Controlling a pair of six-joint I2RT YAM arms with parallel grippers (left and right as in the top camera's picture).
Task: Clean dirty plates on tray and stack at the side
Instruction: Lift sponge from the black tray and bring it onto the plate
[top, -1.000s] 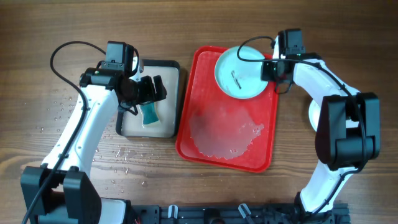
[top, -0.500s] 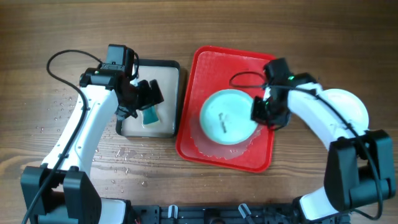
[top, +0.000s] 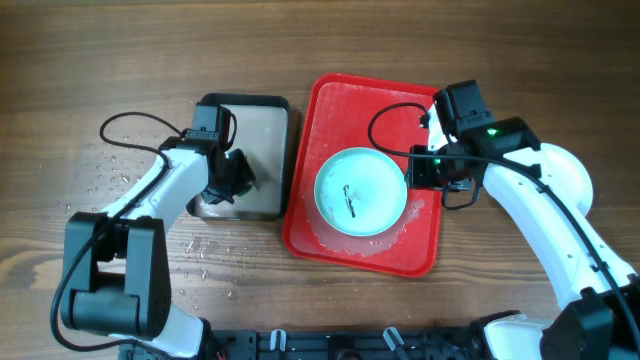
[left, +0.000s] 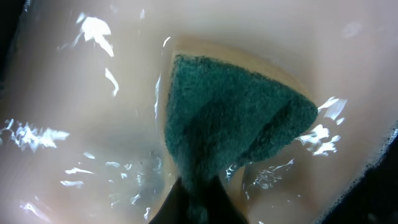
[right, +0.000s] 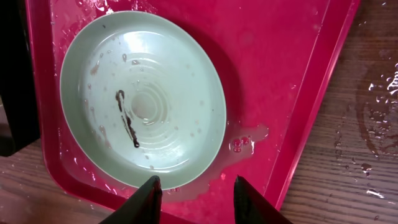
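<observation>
My left pincer (top: 232, 182) is clamped shut on a green sponge (left: 230, 118), down in the wet beige tray (top: 265, 125) on the left of the desk (top: 480, 40). My right pincer (right: 198, 190) stands open, holding nothing, just beside the right edge of the pale blue plate (right: 143, 99). The plate lies flat in the red tray (right: 292, 93), with a black smear (right: 127, 121) near its middle.

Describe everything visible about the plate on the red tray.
The plate is round, shallow, pale blue-green, glossy and wet, with concentric rings at its centre and a black smear across the well. It lies flat, upright, in the tray, over a puddle of water. The right gripper stands open beside its rim.
</observation>
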